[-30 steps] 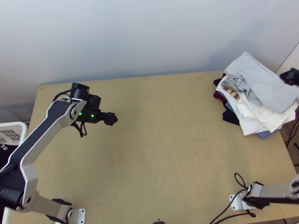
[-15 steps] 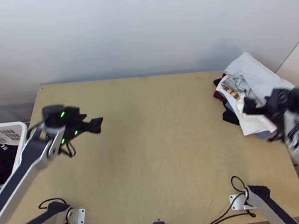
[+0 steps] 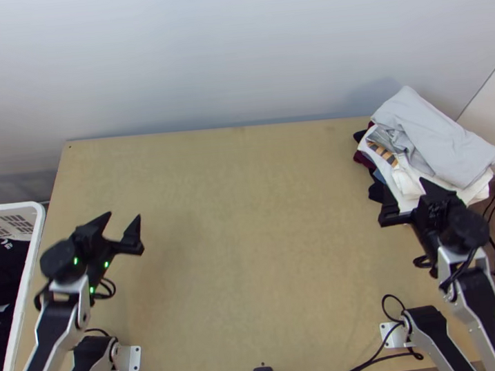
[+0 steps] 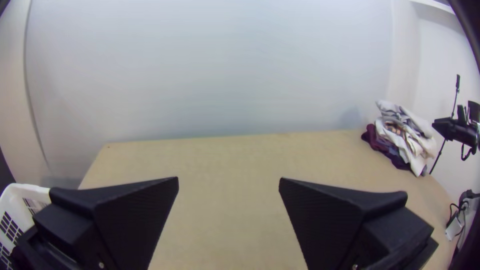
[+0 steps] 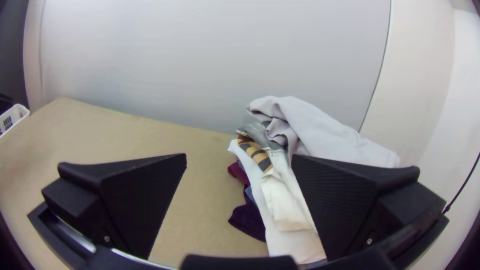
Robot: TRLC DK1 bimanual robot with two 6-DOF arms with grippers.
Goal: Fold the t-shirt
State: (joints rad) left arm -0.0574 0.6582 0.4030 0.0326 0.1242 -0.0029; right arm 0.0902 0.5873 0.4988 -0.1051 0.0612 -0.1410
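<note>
With my black left gripper and black right gripper spread empty, I judge folding finished, the pale-grey cloth garment stacked.

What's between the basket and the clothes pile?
Top view: the left gripper, open, on the basket side, then bare tabletop up to the clothes pile.

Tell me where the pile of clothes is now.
In the top view, the pile of clothes sits at the far right corner of the table, just beyond the open right claw.
</note>
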